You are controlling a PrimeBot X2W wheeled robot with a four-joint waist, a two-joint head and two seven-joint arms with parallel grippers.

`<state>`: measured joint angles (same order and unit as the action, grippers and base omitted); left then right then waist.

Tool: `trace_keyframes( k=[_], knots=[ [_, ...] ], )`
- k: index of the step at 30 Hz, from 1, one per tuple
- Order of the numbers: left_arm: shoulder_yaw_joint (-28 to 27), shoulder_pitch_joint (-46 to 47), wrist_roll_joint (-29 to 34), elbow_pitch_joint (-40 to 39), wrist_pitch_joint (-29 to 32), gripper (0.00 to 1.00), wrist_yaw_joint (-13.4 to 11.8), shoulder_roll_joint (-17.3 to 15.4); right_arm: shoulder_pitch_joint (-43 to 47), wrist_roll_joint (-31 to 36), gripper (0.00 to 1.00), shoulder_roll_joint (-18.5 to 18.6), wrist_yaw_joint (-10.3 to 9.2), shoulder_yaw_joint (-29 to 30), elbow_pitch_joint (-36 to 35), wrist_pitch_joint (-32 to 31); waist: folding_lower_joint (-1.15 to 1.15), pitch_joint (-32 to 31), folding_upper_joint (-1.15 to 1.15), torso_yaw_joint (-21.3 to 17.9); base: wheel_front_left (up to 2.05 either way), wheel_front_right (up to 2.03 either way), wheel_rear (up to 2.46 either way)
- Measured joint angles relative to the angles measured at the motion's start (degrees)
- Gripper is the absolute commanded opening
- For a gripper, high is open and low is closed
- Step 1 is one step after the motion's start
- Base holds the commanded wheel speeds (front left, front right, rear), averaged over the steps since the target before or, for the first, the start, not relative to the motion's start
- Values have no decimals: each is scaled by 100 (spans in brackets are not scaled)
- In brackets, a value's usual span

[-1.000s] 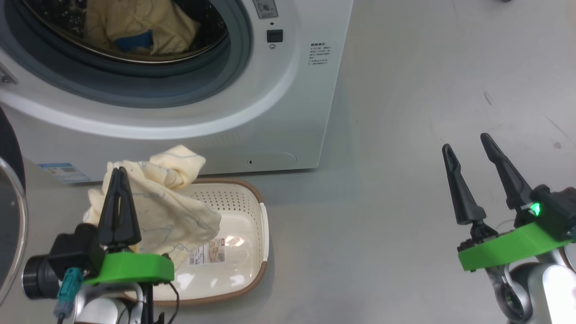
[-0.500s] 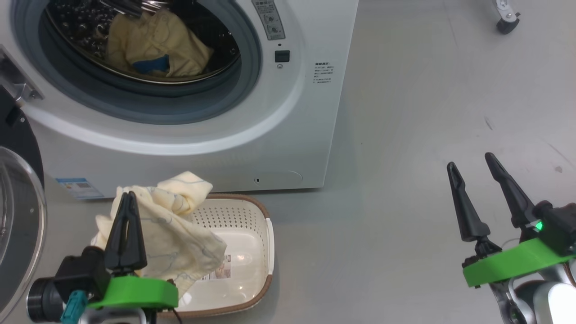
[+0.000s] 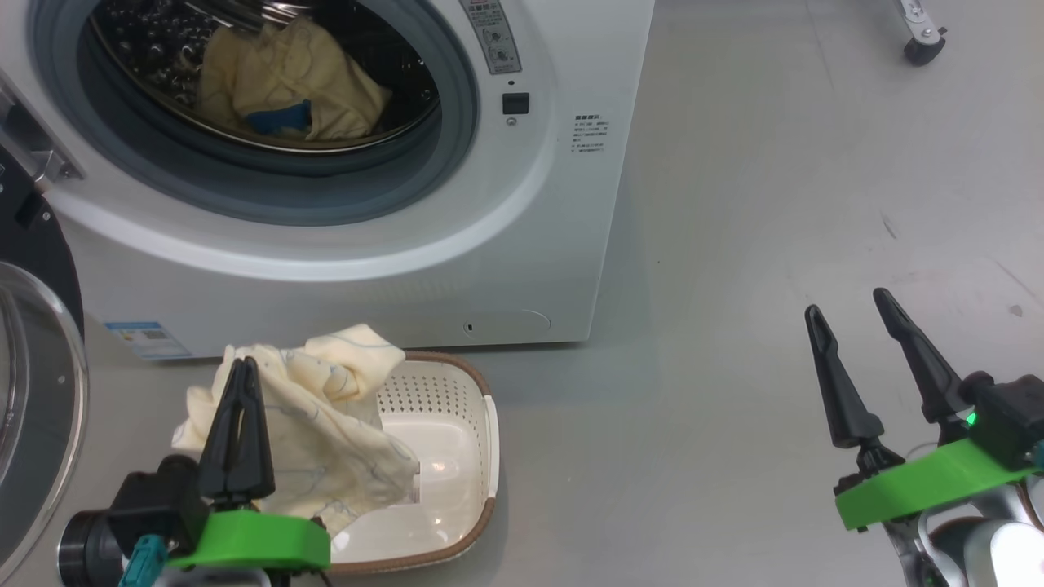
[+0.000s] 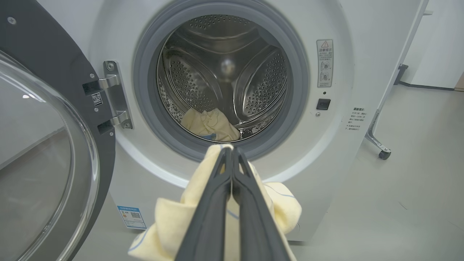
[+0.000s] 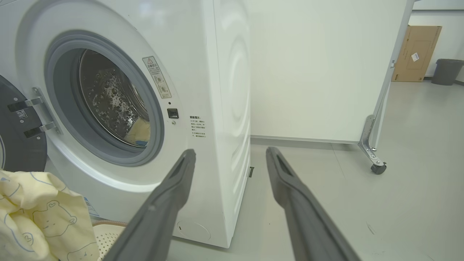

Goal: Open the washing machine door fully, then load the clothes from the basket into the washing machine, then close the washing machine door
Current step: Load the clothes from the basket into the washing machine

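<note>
The white washing machine (image 3: pixel 457 244) stands with its black round door (image 3: pixel 33 391) swung open to the left; the door (image 4: pixel 47 145) also fills the left of the left wrist view. One cream-yellow garment with a blue patch (image 3: pixel 285 90) lies in the steel drum (image 4: pixel 224 79). My left gripper (image 3: pixel 241 367) is shut on a second cream garment (image 3: pixel 326 432), held above the cream basket (image 3: pixel 465 456) on the floor before the machine. In the left wrist view, the fingers (image 4: pixel 232 188) pinch that cloth (image 4: pixel 170 224). My right gripper (image 3: pixel 848 306) hangs open over bare floor at the right, with nothing between its fingers (image 5: pixel 166 195).
Grey floor (image 3: pixel 775 204) spreads to the right of the machine. A white partition (image 5: pixel 319 72) on a castor (image 5: pixel 378 168) stands behind it, the castor (image 3: pixel 922 49) showing at the head view's top right. A cardboard box (image 5: pixel 417 52) and grey bin (image 5: pixel 447 70) stand far back.
The head camera has tilted up, bringing more of the drum and door into view. The held garment has risen slightly with the left gripper and shifted shape. The right gripper stays open.
</note>
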<state>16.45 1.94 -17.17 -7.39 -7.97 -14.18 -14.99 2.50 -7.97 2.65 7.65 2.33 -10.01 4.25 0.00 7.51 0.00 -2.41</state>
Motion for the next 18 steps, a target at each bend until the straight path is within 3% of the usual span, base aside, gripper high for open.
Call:
trace_keyframes(
  k=[18],
  knots=[
    [21, 96, -134, 168, -5, 0, 0, -2, 4, -1, 100, -3, 0, -127, -34, -32, 0, 156, 0, -36, 0, 0, 0]
  ],
)
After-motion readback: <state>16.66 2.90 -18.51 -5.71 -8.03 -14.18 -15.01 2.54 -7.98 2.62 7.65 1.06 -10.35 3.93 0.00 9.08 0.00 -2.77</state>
